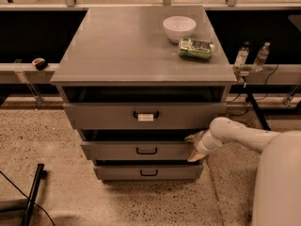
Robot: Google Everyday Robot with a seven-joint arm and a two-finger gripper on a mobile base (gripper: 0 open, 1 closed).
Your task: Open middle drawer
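1. The fingers (191, 137) stand apart, one above and one below the right end of the middle drawer (136, 150).
2. The gripper (193, 148) sits at that right end, well right of the drawer's black handle (146, 150).
3. The white arm (240, 135) reaches in from the right.
4. The middle drawer lies between the tagged top drawer (103, 117) and the bottom drawer (117, 172), with a dark gap above its front.
5. On the cabinet top (122, 46), far right, a white bowl (179, 28) stands beside a green packet (196, 49).

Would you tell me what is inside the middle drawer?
Only a dark gap shows above the middle drawer; the top drawer covers any contents. The gripper is at the middle drawer's right end.
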